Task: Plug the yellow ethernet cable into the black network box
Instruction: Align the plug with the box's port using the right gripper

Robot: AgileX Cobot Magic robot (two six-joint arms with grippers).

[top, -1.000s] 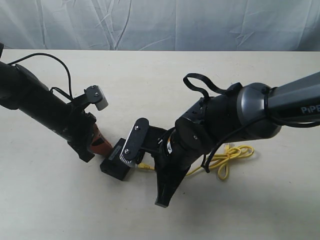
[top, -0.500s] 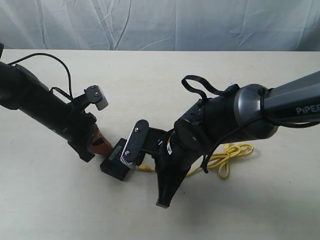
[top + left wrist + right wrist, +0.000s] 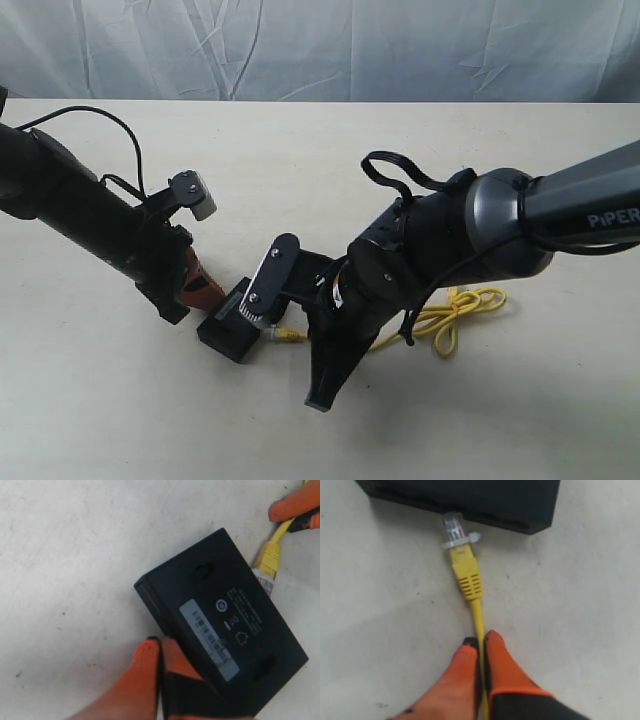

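While both arms are leaning in over the tabletop (image 3: 300,150): their grippers are meeting at the box, a bit left of centre in exterior view.
Box: black network box (image 3: 225,625) is lying flat on tabletop w/ white label strip facing up, sitting btwn the two grippers.
Left side: left gripper (image 3: 160,647) is keeping its orange fingers pressed together w/ nothing visible btwn them. Tips are resting against one long side of the box.
Right side: right gripper (image 3: 481,639) is clenching on the cable, pinching it a short way behind the plug boot.
Cable: yellow ethernet cable (image 3: 468,580) is running straight from right gripper to the box side opposite the left gripper.
Plug: clear plug tip is touching the box's side face, w/ most of the plug showing outside. Can't tell if it's entering a port.
Slack: looped knot (image 3: 455,315) is lying loose on tabletop beyond the right arm, well apart from the box.
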